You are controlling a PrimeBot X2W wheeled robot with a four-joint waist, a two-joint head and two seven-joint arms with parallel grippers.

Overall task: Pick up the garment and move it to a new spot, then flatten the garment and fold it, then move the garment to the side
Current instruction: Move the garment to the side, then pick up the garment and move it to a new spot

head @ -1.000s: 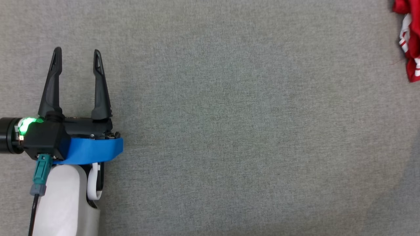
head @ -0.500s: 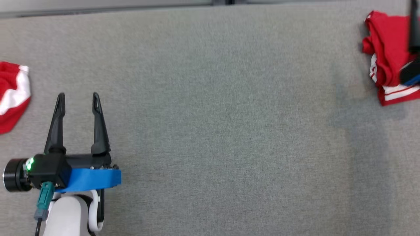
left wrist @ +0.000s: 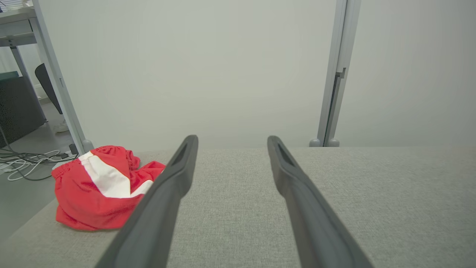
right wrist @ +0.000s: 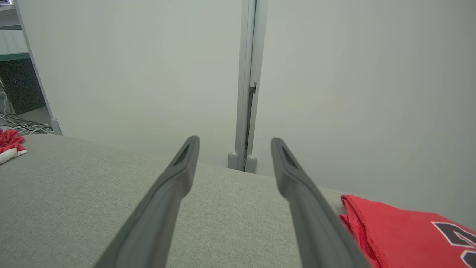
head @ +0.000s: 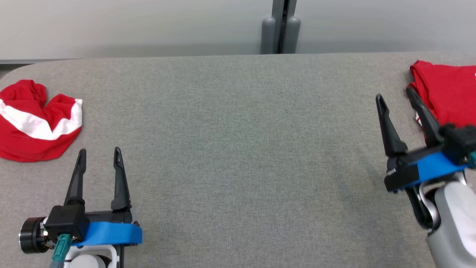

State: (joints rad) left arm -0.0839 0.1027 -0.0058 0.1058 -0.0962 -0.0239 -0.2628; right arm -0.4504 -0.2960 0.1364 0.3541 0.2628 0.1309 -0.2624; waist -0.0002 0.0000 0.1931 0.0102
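A grey, woven-fabric table [head: 238, 149] is seen spanning the scene. A red jersey [head: 450, 89], folded flat, is laid at its far right; a crumpled red-and-white garment [head: 33, 126] is heaped at far left. The left arm [head: 108, 233] is held straight at near left and the right arm [head: 450, 208] is tilted leftward just beside the jersey. Both pairs of slim dark jaws are spread, with nothing gripped.

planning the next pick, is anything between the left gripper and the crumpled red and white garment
Nothing visible does. The crumpled garment lies near the left end of the table, ahead and left of the left gripper, with only bare grey surface between them. The jaws stand open and empty.
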